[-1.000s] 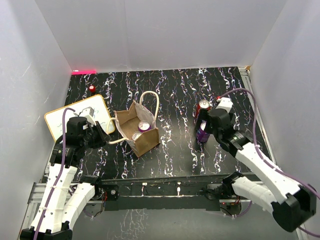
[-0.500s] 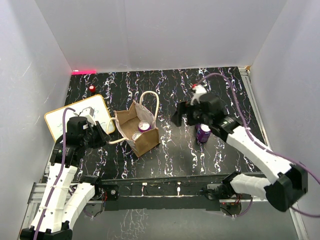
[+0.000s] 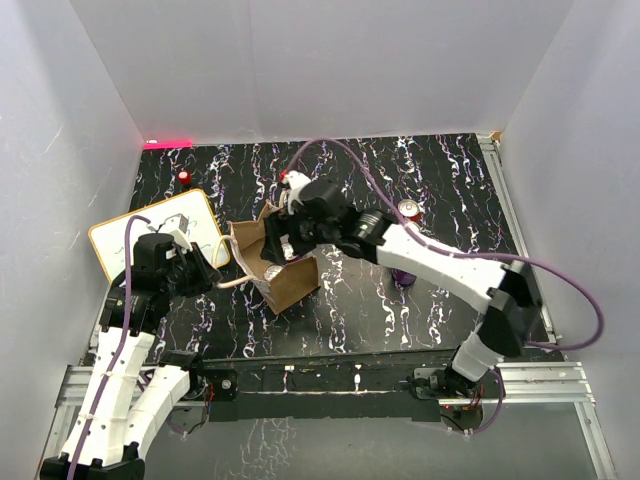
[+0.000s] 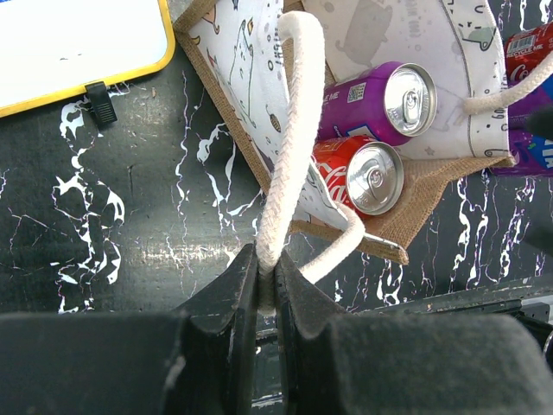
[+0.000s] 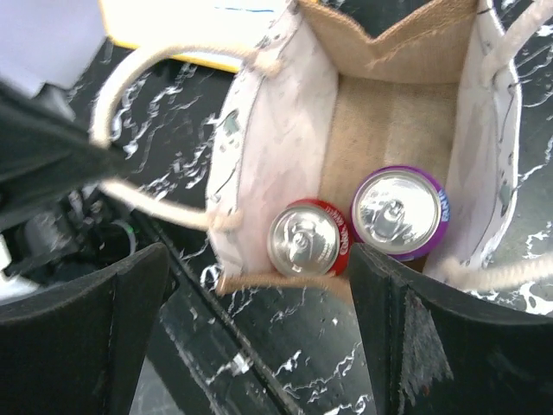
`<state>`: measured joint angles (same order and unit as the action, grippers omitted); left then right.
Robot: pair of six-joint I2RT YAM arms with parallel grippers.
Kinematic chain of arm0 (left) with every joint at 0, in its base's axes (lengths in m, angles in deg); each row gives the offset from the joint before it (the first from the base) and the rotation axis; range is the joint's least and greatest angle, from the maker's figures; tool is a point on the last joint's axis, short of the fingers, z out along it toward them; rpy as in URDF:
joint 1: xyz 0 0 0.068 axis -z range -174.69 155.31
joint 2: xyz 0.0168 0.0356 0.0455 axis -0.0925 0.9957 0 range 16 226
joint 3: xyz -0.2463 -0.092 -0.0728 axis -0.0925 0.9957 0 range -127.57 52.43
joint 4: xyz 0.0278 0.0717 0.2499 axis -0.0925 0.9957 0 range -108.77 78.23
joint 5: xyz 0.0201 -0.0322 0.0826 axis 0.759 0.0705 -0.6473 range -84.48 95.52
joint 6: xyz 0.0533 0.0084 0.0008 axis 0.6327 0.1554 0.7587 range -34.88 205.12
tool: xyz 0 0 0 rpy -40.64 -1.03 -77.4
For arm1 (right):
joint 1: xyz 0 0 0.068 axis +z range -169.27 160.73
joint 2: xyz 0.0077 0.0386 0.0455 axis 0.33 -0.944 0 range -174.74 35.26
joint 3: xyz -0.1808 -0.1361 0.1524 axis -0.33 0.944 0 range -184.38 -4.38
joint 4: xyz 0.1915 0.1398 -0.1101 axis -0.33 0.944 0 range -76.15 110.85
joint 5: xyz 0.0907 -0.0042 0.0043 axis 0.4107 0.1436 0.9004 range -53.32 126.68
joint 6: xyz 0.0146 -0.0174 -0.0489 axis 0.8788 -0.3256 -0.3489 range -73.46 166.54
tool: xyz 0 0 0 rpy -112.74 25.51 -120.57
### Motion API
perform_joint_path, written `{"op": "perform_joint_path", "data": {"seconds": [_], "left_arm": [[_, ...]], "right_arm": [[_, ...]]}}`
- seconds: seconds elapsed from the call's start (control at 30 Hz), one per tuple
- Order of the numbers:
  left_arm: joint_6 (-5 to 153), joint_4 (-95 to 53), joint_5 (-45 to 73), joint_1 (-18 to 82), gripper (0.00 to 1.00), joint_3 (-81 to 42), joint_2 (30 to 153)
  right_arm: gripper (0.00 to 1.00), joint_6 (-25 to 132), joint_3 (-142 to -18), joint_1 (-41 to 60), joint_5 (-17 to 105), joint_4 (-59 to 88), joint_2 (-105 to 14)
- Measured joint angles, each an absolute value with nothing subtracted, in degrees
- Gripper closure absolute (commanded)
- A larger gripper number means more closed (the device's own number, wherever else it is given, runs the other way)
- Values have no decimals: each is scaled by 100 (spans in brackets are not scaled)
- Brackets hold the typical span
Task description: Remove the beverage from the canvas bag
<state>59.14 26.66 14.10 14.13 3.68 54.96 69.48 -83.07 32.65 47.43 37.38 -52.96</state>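
Observation:
The canvas bag (image 3: 292, 283) stands open at left of centre, tan with a white lining. Two beverage cans stand inside it: a red one (image 5: 308, 239) and a purple one (image 5: 399, 212), both also in the left wrist view, red (image 4: 363, 173) and purple (image 4: 380, 99). My left gripper (image 4: 266, 277) is shut on the bag's cream handle (image 4: 289, 130), holding it out to the left. My right gripper (image 5: 259, 328) hangs open over the bag's mouth, near its front wall, with nothing between its fingers (image 5: 432, 337). From above, the right gripper (image 3: 284, 243) covers part of the opening.
Three more cans stand on the table to the right of the bag, a red one (image 3: 408, 208) and two purple ones (image 3: 403, 275) partly under my right arm. A yellow-rimmed whiteboard (image 3: 130, 235) lies at the left. A small red object (image 3: 184, 177) sits at the back left.
My right arm has swung left from the cans on the right to above the bag's mouth, and its jaws have narrowed somewhat. The left gripper still holds the handle.

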Motion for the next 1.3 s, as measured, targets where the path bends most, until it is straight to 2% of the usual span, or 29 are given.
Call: {"op": "perform_joint_path", "data": {"seconds": [0.13,0.33,0.43,0.77,1.3], "left_arm": [[5914,2664,1410,1413,100,368,5494],[5914,2664,1410,1413,100,368,5494],[5914,2664,1410,1413,100,368,5487],[5914,2664,1410,1410,100,368,5478],[5912,2664,1410,1410,100,370,5478]], "right_arm": [[11,7005,-9411,3510,4023,4359,-6297],[7,7138,-11352,4017,2271,5803,-7917],[4,7228,-11905,4196,1621,6352,-8419],[1,7398,-12185,4275,397,7248,-8795],[1,7752,-11999,4244,59,7220,-9049]]}}
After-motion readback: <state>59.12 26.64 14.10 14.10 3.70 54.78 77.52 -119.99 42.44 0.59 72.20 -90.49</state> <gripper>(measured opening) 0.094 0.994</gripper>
